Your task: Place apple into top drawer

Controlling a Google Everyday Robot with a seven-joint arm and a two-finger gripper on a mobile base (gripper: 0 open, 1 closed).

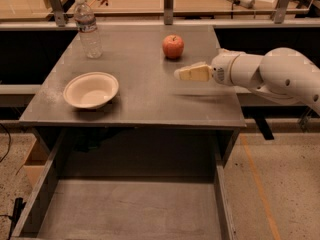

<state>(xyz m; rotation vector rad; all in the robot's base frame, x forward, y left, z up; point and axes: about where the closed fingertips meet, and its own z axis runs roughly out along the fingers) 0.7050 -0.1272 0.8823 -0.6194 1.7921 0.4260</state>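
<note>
1 clear plastic water bottle (88, 29) stands upright at the back left of the grey tabletop (150, 96). 1 cream bowl (91, 90) sits upright near its front left edge. The tabletop's right side lies under the gripper (179, 74). An orange line (257, 179) crosses the speckled floor.

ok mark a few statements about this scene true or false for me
1. The apple is in the drawer. False: it sits on the table.
2. The drawer is open. True.
3. The gripper holds the apple. False: it hovers over the table's right side, apart from the apple.
4. The bowl is empty. True.
5. The bottle lies on its side. False: it stands upright.
</note>
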